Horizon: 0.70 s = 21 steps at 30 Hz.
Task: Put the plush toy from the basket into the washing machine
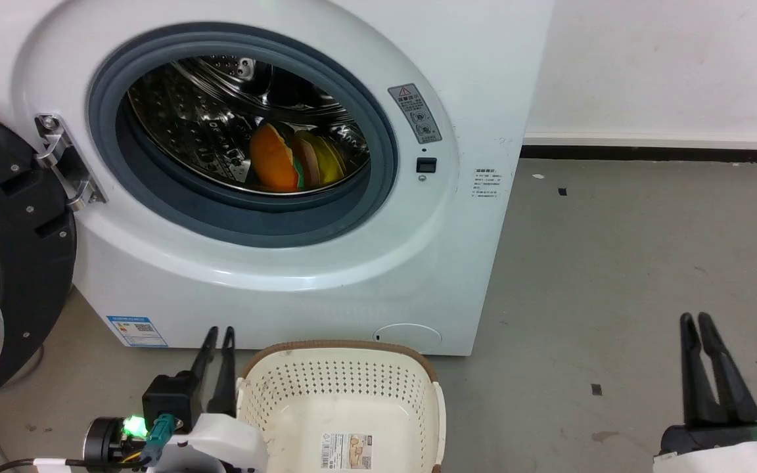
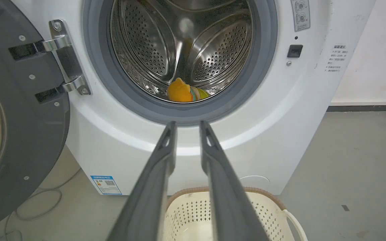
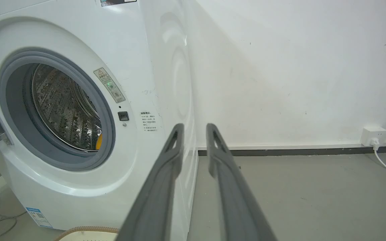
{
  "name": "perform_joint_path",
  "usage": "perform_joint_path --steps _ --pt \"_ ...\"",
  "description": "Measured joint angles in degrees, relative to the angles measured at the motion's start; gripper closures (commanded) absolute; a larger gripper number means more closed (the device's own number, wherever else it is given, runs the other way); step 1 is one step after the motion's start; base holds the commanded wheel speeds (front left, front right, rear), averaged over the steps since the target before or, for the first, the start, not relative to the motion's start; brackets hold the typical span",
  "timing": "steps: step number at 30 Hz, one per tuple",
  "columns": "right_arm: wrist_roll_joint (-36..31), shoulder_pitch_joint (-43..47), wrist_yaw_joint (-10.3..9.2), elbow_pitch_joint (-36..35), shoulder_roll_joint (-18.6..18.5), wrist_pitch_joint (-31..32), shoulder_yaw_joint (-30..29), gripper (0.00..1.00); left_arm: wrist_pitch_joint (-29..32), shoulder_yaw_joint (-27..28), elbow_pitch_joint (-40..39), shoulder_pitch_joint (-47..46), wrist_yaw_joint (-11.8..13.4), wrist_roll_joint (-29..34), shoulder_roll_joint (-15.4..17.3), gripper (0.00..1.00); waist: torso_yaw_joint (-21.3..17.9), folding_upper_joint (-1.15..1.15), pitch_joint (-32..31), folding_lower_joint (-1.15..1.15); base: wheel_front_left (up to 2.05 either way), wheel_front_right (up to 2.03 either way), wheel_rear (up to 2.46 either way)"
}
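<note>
Plush toy [image 1: 290, 161], soft layered burger shape, lies in washing machine [image 1: 457, 263] shiny perforated drum [image 2: 146, 50], beyond left fingers [image 2: 161, 160]. Cream perforated basket [image 1: 339, 378] sits beside them. Left and right fingers [image 3: 171, 160] narrowly parted, empty.

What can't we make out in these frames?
- Plush toy: its lower part sits behind the grey gasket in the left wrist view; in the right wrist view the gasket hides all but an orange sliver.
- Basket: near end cut off by the head view's bottom edge; left claw fingers cover its middle in the left wrist view.
- Warning sticker text: too small.
</note>
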Motion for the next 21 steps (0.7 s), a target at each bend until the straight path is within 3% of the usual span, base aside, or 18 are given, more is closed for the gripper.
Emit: perform_joint_path --steps 21 --pt "-1.0 -0.1 0.00 0.3 0.0 2.1 0.9 1.00 2.1 0.2 -2.3 0.0 0.0 0.0 0.0 1.00 -0.4 0.00 -0.2 0.00 0.00 0.00 0.00"
